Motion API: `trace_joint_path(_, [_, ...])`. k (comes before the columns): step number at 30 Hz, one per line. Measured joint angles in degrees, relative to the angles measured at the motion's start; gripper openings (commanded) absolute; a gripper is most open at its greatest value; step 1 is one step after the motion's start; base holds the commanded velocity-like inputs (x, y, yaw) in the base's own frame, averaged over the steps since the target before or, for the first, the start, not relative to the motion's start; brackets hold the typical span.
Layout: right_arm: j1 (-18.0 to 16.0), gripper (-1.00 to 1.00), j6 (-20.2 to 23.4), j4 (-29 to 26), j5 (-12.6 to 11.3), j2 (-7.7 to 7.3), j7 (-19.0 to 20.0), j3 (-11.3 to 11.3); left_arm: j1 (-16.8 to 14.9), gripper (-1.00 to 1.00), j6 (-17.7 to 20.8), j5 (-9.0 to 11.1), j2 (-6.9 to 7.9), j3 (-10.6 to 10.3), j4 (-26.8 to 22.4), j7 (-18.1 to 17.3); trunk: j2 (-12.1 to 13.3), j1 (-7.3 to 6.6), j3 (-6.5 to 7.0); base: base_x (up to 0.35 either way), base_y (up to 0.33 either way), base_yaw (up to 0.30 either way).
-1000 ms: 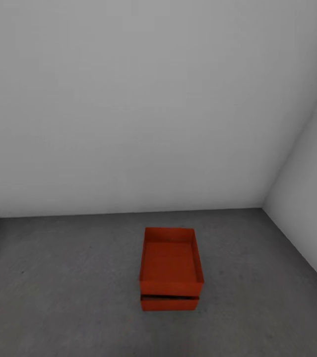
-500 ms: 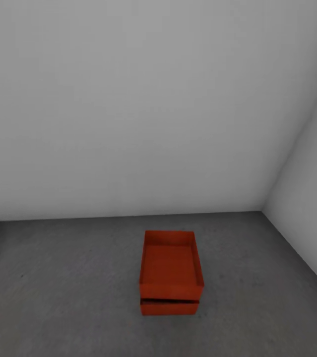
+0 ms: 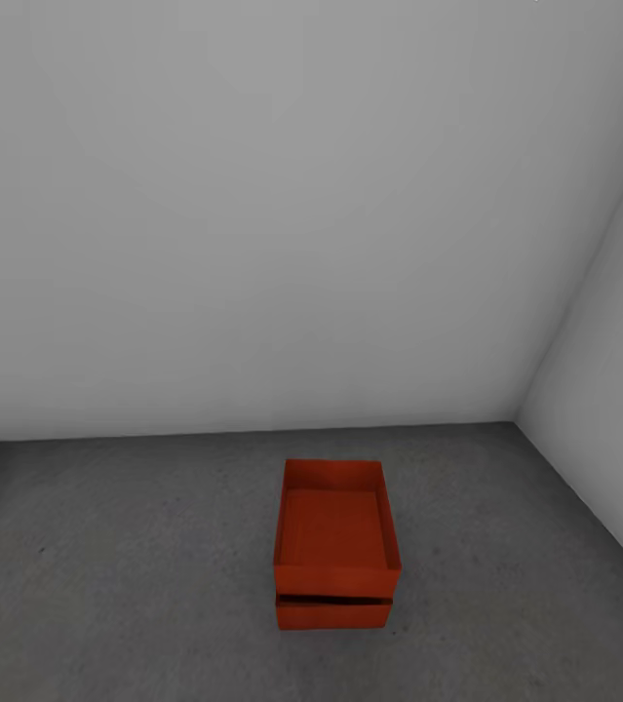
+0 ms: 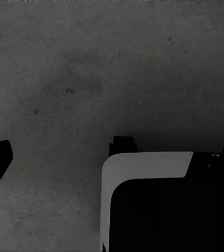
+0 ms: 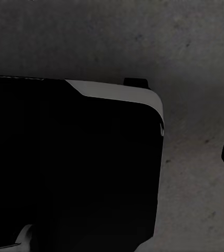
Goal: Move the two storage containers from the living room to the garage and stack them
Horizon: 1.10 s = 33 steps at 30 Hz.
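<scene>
Two plain white-grey walls [image 3: 253,214] meet over dark grey speckled floor [image 3: 106,585].

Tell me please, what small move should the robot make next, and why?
Probably none beyond holding back: the upper box already sits on the lower box on the grey floor, with nothing touching the stack. The upper box overhangs slightly, so a small check of the alignment may be worthwhile.

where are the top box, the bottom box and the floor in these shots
top box [image 3: 335,580], head view, on its near outer wall
bottom box [image 3: 333,615], head view, on its near wall below the dark gap
floor [image 3: 136,565], head view, on a bare grey patch left of the boxes
</scene>
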Motion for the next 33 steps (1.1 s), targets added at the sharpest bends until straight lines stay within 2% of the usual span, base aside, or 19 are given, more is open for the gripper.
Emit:
trace_joint_path(12, [0.00, 1.00, -0.05, 0.00, 0.00, -0.01, 0.00, 0.00, 0.05, 1.00, 0.00, 0.01, -0.06, 0.00, 0.02, 0.00, 0.00, 0.00, 1.08, 0.000, 0.000, 0.000])
trace_joint_path(23, [0.00, 1.00, -0.05, 0.00, 0.00, 0.05, 0.00, 0.01, 1.81, 1.00, 0.00, 0.03, -0.06, 0.00, -0.01, 0.00, 0.00, 0.00, 2.06, 0.000, 0.000, 0.000])
trace_joint_path(33, [0.00, 1.00, -0.05, 0.00, 0.00, 0.00, 0.00, 0.00, 2.02, 1.00, 0.00, 0.03, -0.06, 0.00, -0.02, 0.00, 0.00, 0.00, 2.96, 0.000, 0.000, 0.000])
